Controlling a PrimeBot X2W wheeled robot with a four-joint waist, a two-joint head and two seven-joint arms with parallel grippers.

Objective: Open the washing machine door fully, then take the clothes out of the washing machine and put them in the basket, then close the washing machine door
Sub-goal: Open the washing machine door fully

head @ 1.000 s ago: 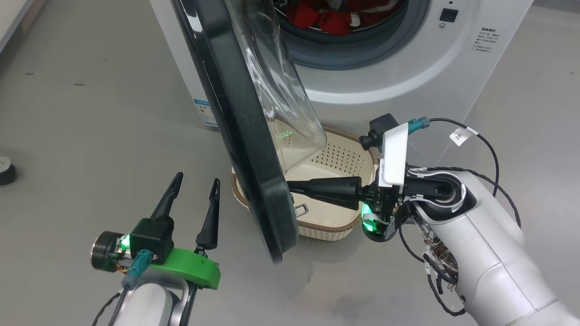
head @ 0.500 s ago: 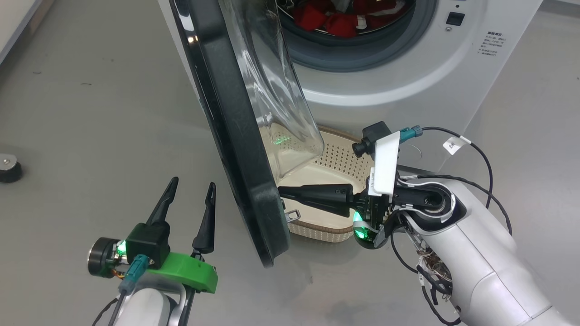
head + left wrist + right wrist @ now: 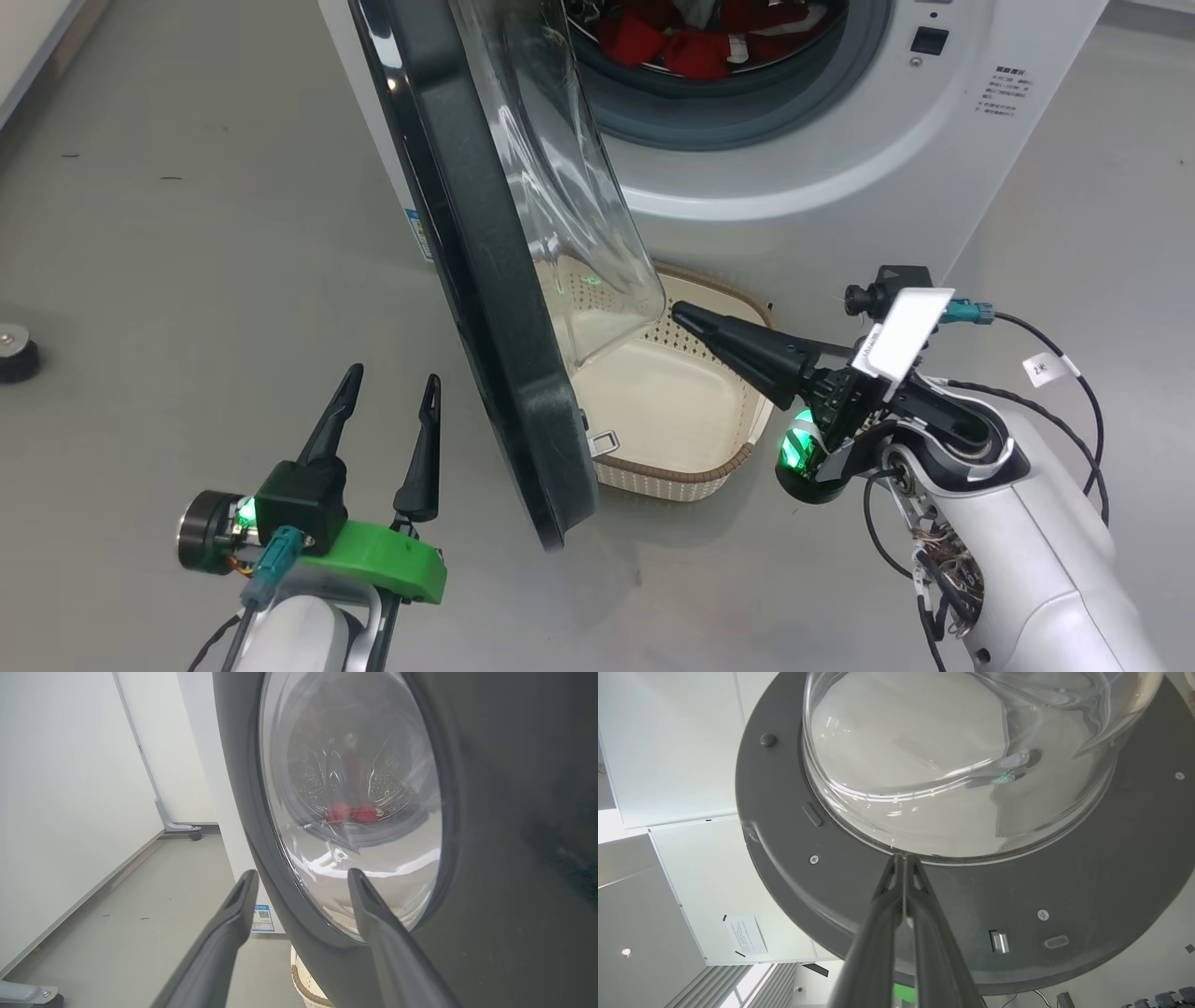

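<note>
The washing machine door [image 3: 485,280] stands partly open, edge-on to the head view, its glass bowl [image 3: 569,187] bulging right. Behind it is the white washing machine [image 3: 822,159], with red clothes [image 3: 672,42] in the drum. The cream basket [image 3: 738,462] sits on the floor below the door. My right gripper [image 3: 677,311] is shut on nothing and points up-left, its tips at the bowl's lower edge; they meet where glass joins the dark inner rim [image 3: 903,857]. My left gripper [image 3: 392,378] is open left of the door. It faces the door's outer window [image 3: 350,802], through which the clothes [image 3: 350,812] show.
Grey floor stretches to the left and right of the machine. A small black round object [image 3: 9,350] lies at the far left edge. In the left wrist view, a white panel on a caster [image 3: 195,835] stands beside the machine, which has a blue label [image 3: 263,914] low on its side.
My right gripper, still shut, has drawn back from the door's lower inner rim and swung up to the glass bowl's lower edge. The door stands slightly wider. The left gripper has barely moved.
</note>
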